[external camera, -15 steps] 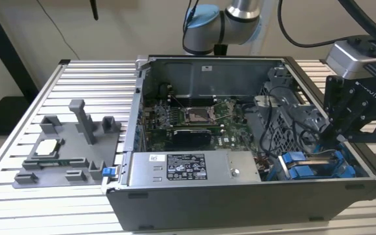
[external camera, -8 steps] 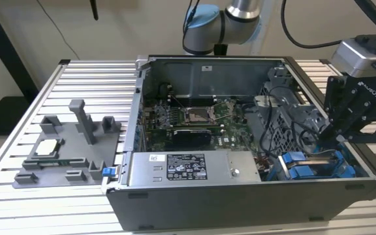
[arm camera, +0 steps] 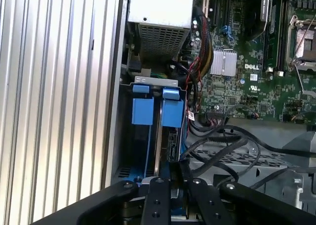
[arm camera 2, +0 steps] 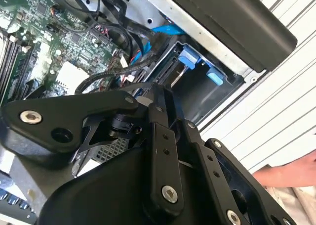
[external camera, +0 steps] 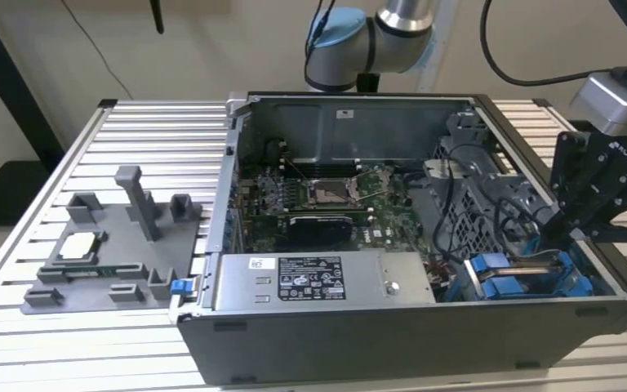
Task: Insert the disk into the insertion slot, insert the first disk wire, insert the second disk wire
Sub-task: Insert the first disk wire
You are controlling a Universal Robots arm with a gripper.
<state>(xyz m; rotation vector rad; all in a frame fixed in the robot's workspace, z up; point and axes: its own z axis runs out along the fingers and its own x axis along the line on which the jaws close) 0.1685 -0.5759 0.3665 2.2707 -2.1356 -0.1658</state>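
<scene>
The jaws are drawn together, the fingertips all but meeting, and I cannot tell whether anything thin is pinched between them; the gripper [arm camera: 173, 169] points down into the drive cage, over the end away from the blue tabs; the disk [arm camera: 157, 136] shows edge-on as a thin silver strip running between two blue carrier tabs [arm camera: 142, 109], seated in the insertion slot [arm camera: 129, 151], with both tabs side by side at the cage's mouth next to the case wall; black cables [arm camera: 222, 148] loop over perforated grey metal just beside the gripper's links; past them lies the green motherboard [arm camera: 237, 81]; in the exterior view the gripper stands at the exterior view's right, above the near right corner of the open computer case [external camera: 401, 351], and a labelled silver power supply [external camera: 313, 282] lies along the case's near wall, just beside the blue carriers; the case rests on a slatted metal table [external camera: 30, 327]; a grey fixture tray [external camera: 107, 245] sits on the slats beside the case, toward the exterior view's left; in the second wrist view a person's hand [arm camera 2: 291, 175] shows over the slats outside the case.
</scene>
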